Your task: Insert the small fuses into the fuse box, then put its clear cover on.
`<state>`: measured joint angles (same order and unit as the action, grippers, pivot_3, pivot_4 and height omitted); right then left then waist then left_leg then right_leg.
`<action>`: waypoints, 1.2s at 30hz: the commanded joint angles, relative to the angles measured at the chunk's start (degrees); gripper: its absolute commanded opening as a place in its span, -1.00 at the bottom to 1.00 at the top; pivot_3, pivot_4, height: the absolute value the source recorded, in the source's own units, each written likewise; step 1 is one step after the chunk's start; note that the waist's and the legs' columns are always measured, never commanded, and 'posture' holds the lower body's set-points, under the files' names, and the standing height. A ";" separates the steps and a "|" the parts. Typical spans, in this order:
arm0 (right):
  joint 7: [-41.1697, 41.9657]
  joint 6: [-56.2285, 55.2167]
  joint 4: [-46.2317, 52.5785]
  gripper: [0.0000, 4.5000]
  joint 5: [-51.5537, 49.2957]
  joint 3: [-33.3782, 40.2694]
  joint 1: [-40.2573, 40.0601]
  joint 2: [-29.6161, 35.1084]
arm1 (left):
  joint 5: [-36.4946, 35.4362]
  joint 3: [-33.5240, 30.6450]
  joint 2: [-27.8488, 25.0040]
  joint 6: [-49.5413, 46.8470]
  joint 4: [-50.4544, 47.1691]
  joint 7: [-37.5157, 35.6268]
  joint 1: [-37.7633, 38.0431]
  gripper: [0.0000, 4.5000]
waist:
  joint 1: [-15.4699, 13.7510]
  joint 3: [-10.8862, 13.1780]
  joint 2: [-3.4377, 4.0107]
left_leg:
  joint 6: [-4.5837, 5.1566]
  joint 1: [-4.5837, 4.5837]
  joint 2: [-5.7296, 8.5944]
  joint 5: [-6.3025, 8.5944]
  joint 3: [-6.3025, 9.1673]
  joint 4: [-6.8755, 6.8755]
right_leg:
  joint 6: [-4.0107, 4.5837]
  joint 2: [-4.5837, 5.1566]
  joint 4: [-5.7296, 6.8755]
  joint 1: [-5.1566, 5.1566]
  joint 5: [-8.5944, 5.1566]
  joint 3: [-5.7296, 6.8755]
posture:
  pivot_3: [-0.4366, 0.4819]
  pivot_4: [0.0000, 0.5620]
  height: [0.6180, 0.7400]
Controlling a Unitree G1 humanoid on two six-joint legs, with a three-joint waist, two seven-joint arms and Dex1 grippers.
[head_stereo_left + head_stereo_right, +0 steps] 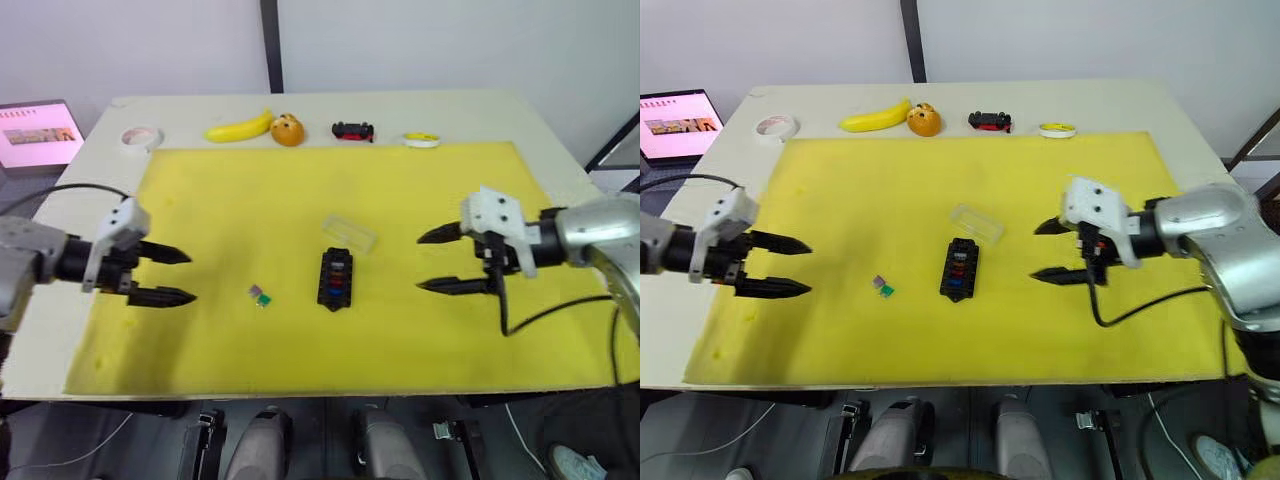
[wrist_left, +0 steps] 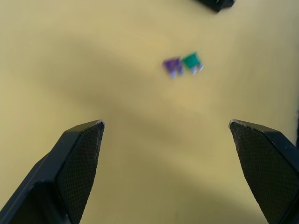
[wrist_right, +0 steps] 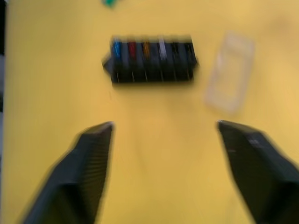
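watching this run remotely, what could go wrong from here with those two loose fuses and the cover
1. The purple fuse and green fuse lie touching on the yellow mat; the wide-open left gripper may pinch both together or flick one away.
2. The clear cover barely shows against the mat, so a grasp could miss it.
3. The fuse box sits loose and may slide when a fuse is pressed in.

No text, label, brand, number or sign could be read anywhere. The lit laptop screen [image 1: 678,124], standing off the table's far left corner, showed a pink page with a small picture strip, but its lettering was too small to make out.
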<state>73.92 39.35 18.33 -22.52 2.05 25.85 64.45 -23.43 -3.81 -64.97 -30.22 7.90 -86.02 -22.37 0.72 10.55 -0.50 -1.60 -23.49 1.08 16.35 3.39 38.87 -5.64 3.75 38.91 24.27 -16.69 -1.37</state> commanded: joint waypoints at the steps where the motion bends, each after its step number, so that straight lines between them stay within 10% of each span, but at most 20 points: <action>1: 0.22 -2.86 -0.35 0.97 0.09 5.22 -2.63 2.60 | -0.42 -3.38 -1.64 1.52 -0.01 -0.11 1.55 1.00 | 0.09 0.00 0.01 | 0.00 0.00 -0.01 0.00 -0.01 0.00 | 0.00 -0.01 0.00 0.01 0.00 0.00 | -0.05 -0.47 1.00; 12: -6.12 4.54 6.38 0.97 -6.15 -0.68 6.89 -4.83 | -7.97 1.17 8.61 -12.42 -5.98 3.56 -2.28 1.00 | 0.11 0.01 0.03 | -0.01 0.01 -0.11 0.00 -0.02 0.02 | 0.00 -0.06 0.05 0.03 0.00 -0.02 | -0.05 -0.47 1.00; 25: -14.21 12.74 13.14 0.97 -11.43 -4.51 14.36 -12.25 | -11.57 12.26 15.24 -40.63 19.97 -0.78 -16.88 1.00 | 0.12 0.00 -0.01 | 0.00 -0.02 0.10 0.00 0.05 0.10 | 0.00 -0.08 0.11 0.03 0.00 0.01 | -0.05 -0.47 1.00; 36: -16.96 14.23 14.78 0.97 -13.15 -4.36 13.68 -11.66 | -9.34 17.35 18.81 -41.02 24.31 -3.15 -19.40 1.00 | -0.01 -0.01 0.00 | 0.00 -0.02 0.04 0.00 0.06 0.08 | 0.00 -0.01 0.11 0.04 0.00 -0.01 | -0.05 -0.47 1.00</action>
<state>57.51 53.68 31.39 -34.88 -3.97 39.24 52.32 -33.59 11.67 -46.94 -71.33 31.72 -88.63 -41.51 0.71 10.54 -0.51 -1.60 -23.50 1.12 16.35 3.46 38.95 -5.65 3.75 39.01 24.31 -16.69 -1.38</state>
